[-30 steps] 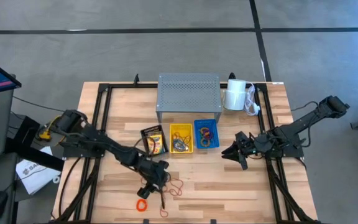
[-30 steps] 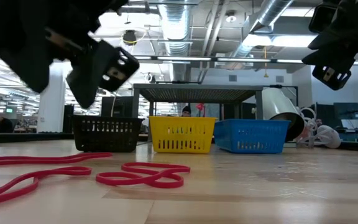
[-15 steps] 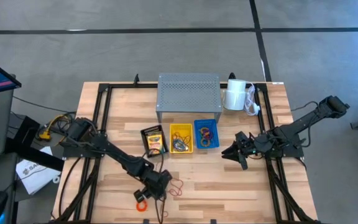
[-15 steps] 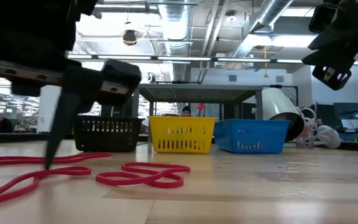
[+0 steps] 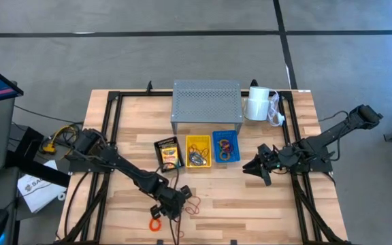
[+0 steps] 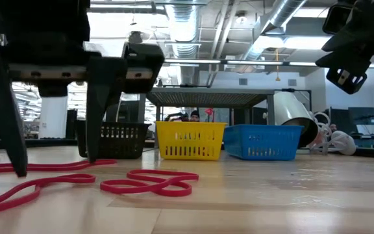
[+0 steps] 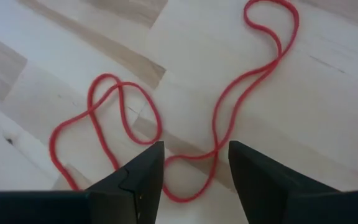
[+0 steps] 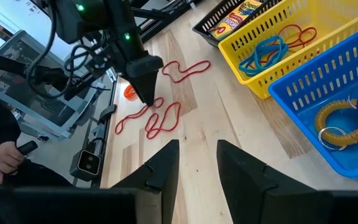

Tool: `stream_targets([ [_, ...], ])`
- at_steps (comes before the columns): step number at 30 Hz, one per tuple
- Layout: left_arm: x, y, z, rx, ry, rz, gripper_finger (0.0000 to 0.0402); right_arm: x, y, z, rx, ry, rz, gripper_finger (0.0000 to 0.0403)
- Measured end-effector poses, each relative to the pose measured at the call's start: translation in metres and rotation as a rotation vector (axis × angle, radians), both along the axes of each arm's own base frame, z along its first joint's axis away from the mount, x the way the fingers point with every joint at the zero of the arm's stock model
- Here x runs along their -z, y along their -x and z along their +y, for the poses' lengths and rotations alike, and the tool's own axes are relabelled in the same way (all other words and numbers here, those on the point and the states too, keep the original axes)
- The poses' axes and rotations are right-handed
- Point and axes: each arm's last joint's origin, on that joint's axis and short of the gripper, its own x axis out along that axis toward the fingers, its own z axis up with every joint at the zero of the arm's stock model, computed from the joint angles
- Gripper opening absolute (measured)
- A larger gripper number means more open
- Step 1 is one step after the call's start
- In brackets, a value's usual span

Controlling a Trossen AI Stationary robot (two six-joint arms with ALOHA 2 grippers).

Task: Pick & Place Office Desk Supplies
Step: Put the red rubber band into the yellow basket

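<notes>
- At the table's front edge, left of centre, the left gripper stands over a red rubber-band loop lying flat on the wood.
- Its fingers are apart and hold nothing; one strand of the loop runs between the tips.
- The loop's long axis stretches away ahead of the gripper.
- The left arm is much nearer; the right gripper waits beside the blue basket, fingers apart and empty.
</notes>
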Motion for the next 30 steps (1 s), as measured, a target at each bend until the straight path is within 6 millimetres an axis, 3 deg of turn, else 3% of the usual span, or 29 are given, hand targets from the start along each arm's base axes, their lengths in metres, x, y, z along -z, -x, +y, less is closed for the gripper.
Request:
stream_targets([
  [17, 0.02, -0.002, -0.002, 0.036, 0.045, 0.073, 0.0144, 0.0, 0.0, 0.0, 0.0, 0.0, 0.0, 0.0106],
  [22, 0.021, -0.003, 0.0, 0.049, 0.079, 0.1, 0.0097, 0.0, 0.0, 0.0, 0.0, 0.0, 0.0, 0.0106],
  [27, 0.022, -0.003, 0.002, 0.032, 0.107, 0.125, 0.002, 0.0, 0.0, 0.0, 0.0, 0.0, 0.0, 0.0106],
  [30, 0.022, -0.004, 0.003, -0.036, 0.139, 0.152, 0.0007, 0.0, 0.0, 0.0, 0.0, 0.0, 0.0, 0.0106],
])
